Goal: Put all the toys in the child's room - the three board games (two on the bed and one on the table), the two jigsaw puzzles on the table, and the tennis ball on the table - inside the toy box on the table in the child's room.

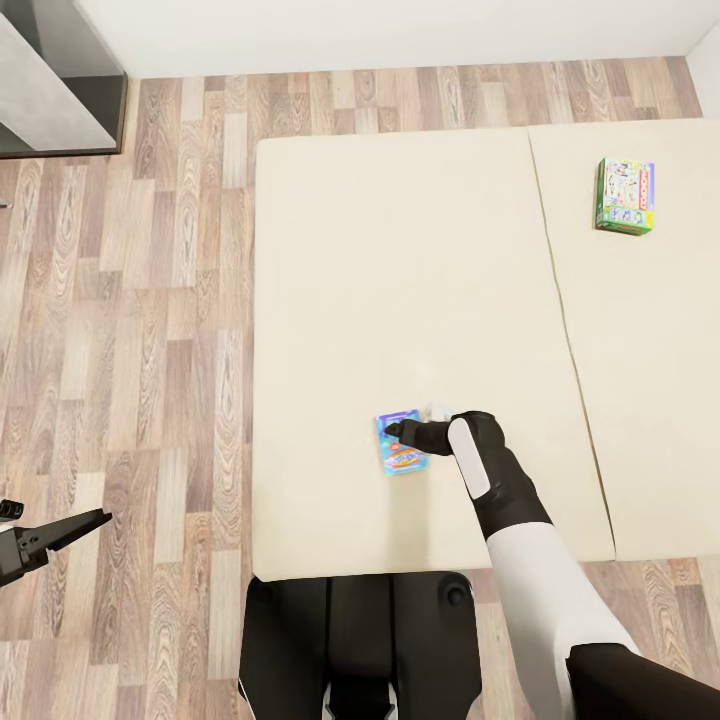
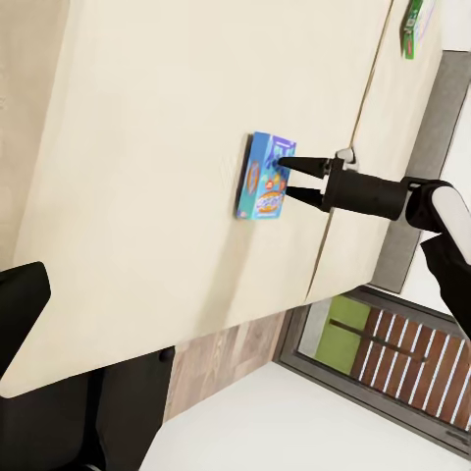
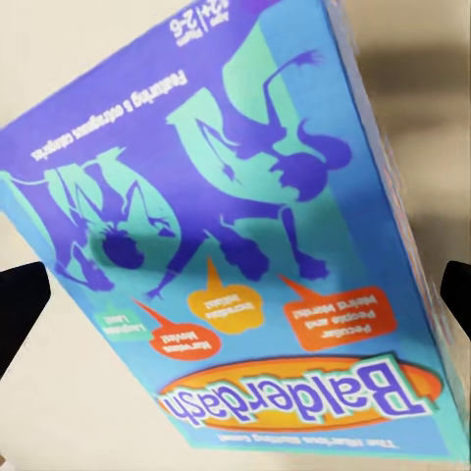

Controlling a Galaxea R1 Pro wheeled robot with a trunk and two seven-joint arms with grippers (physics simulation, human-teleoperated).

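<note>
We see the blue game (image 1: 402, 443) lying flat on the bed (image 1: 400, 260), near its front edge. Up close its cover (image 3: 245, 245) is blue with purple cartoon silhouettes on teal patches, small orange, yellow and green speech bubbles, and the title "Balderdash" in blue on an orange oval; the box has a thin side wall. Our right gripper (image 1: 394, 432) sits over the game with its jaws spread, one dark finger (image 3: 22, 304) to each side of the box and neither pressing it. The left wrist view shows the two fingertips (image 2: 287, 162) parted at the box's edge. A second, green-edged game (image 1: 626, 195) lies on the bed's far part, well apart. Our left gripper (image 1: 95, 520) hangs over the wood floor (image 1: 150, 300), and we cannot tell its state.
</note>
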